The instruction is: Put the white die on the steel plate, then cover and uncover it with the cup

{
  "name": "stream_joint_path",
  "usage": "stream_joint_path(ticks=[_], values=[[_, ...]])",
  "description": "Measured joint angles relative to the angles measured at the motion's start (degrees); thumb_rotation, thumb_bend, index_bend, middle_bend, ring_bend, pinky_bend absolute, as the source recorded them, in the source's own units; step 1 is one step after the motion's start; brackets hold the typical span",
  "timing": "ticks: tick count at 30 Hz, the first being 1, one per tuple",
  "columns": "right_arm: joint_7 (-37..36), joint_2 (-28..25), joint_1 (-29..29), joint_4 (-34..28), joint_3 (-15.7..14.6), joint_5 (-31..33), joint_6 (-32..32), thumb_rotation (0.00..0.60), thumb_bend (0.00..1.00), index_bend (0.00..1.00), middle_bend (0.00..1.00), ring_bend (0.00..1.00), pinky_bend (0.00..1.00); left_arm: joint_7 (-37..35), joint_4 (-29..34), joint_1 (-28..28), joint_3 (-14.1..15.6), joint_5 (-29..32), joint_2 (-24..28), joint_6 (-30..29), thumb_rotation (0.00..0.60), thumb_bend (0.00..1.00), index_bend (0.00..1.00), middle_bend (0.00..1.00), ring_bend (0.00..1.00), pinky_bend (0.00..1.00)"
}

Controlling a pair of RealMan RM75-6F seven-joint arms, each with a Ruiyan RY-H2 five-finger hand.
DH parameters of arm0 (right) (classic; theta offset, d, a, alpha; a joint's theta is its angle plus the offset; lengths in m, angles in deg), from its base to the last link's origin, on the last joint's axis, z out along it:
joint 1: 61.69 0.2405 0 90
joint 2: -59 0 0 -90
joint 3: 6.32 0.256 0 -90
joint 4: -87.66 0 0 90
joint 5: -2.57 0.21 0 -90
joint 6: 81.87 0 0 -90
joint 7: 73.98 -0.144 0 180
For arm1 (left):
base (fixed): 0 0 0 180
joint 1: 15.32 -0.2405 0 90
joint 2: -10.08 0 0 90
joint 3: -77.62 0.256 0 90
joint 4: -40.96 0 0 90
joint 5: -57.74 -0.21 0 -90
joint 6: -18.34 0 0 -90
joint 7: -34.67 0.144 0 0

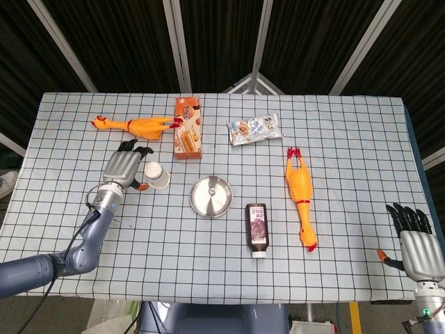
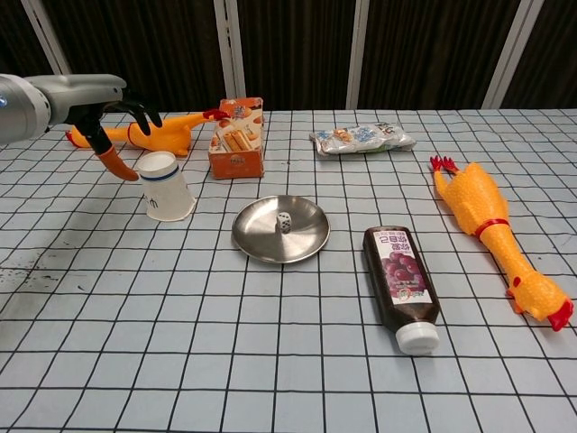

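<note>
The die (image 2: 284, 221) already sits near the middle of the plate (image 2: 306, 242), so the first part of the task looks done and the cup (image 2: 166, 186) is what matters now. The cup stands upside down on the surface (image 2: 270, 361), well to the left of the plate, mouth down and base up, an orientation that suits lowering it straight over the die. The left hand (image 2: 117, 122) hovers just to the left of the cup with its fingers spread and holding nothing; its orange-tipped thumb (image 2: 118, 166) reaches down beside the cup's base, apparently lining up for a grasp, though contact cannot be told. In the head view the left hand (image 1: 124, 167) lies just beside the cup (image 1: 158, 175). The right hand (image 1: 416, 243) hovers at the near right edge of the surface, fingers apart and empty, well away from the work, likely parked because the left arm is nearer the cup.
</note>
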State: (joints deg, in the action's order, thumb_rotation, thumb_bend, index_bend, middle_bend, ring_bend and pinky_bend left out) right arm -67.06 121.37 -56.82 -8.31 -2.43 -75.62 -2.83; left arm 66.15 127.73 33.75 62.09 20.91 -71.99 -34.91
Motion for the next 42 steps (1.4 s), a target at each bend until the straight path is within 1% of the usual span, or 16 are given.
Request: stream_joint_path(ticks=[5, 11, 19, 25, 33, 42], values=[[0.0, 0.0, 0.0, 0.2, 0.0, 0.1, -0.1, 0.6, 0.21, 0.1, 0.09, 0.07, 0.0, -0.1, -2.2, 0.7, 0.4, 0.5, -1.6, 0.4, 0.6, 0.18, 0.23, 0.22, 0.0, 0.0], [0.1, 0.1, 0.1, 0.3, 0.0, 0.3, -0.3, 0.6, 0.21, 0.1, 0.09, 0.07, 0.0, -0.4, -4.1, 1.6, 0.8, 0.4, -3.3, 0.3, 0.6, 0.2, 0.23, 0.22, 0.0, 0.0], [-0.2, 0.0, 0.1, 0.3, 0.1, 0.5, -0.4, 0.6, 0.21, 0.1, 0.09, 0.07, 0.0, -0.6, -5.0, 2.3, 1.0, 0.4, -4.7, 0.4, 0.6, 0.25, 0.24, 0.23, 0.0, 0.0], [-0.5, -0.2, 0.1, 0.3, 0.0, 0.6, -0.6, 0.6, 0.21, 0.1, 0.09, 0.07, 0.0, -0.1, -5.0, 2.7, 1.2, 1.1, -4.9, 0.3, 0.6, 0.29, 0.24, 0.23, 0.0, 0.0], [-0.6, -0.2, 0.1, 0.3, 0.0, 0.5, -0.6, 0.6, 0.21, 0.1, 0.09, 0.07, 0.0, -0.2, -5.0, 3.0, 1.5, 1.6, -5.0, 0.2, 0.6, 0.36, 0.26, 0.25, 0.0, 0.0], [-0.3, -0.1, 0.1, 0.2, 0.0, 0.6, -0.6, 0.6, 0.21, 0.1, 0.09, 0.07, 0.0, 0.2, -3.8, 3.2, 1.8, 3.1, -3.8, 0.1, 0.6, 0.37, 0.26, 0.25, 0.0, 0.0]])
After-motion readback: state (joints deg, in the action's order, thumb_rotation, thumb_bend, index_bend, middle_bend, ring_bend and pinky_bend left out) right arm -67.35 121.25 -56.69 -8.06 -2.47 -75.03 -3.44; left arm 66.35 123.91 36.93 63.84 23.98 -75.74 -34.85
